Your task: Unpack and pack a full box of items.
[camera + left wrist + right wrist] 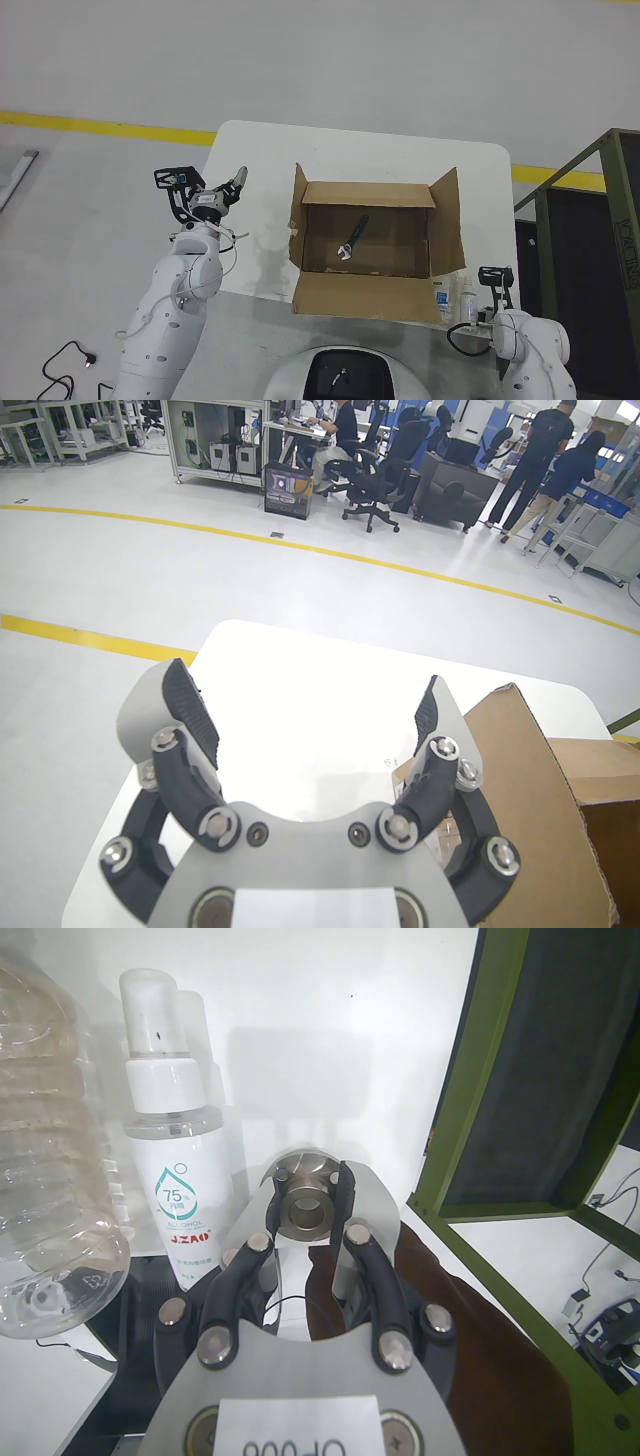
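Brown box point(365, 295), white table point(270, 160), silver fitting point(305, 1213)

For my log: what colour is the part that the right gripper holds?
Silvery metal, its bore slightly brassy; the right wrist view shows the part best.

Spray bottle point(172, 1168): its white label point(186, 1213) carries a teal drop emblem enclosing a percentage figure. Small teal print runs below the emblem, with a red brand word lower down. Just beside the spray bottle, the clear bottle point(60, 1228) shows an embossed recycling mark on its base. On the spray bottle's other side, the right gripper point(306, 1200) bears a white sticker point(300, 1425) with black characters, partly cut off.
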Tool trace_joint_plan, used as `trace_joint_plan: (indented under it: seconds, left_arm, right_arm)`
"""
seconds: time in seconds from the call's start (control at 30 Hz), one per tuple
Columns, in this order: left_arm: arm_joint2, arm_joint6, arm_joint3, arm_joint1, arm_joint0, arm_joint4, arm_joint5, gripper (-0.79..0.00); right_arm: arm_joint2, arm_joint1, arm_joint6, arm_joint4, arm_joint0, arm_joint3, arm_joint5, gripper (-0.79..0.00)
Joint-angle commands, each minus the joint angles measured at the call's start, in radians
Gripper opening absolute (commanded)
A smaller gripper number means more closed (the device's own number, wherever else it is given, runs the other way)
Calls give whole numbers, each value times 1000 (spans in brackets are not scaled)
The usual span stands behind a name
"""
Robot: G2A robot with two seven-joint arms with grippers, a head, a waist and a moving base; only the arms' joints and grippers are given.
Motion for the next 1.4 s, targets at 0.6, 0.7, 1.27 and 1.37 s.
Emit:
trace_joint_plan:
  seconds: [0.6, 0.7, 1.27, 1.37]
  left_arm:
    - [0, 0, 0, 0, 0, 0, 0, 0]
    - [0, 0, 0, 0, 0, 0, 0, 0]
    - [0, 0, 0, 0, 0, 0, 0, 0]
    - [0, 0, 0, 0, 0, 0, 0, 0]
  right_arm:
    - [75, 16, 163, 135, -19, -434, -54, -785]
    - [101, 19, 206, 234, -5, -572, -85, -785]
    - [2, 62, 335, 618, 229, -610, -229, -785]
    - [-51, 65, 335, 622, 216, -610, -197, -785]
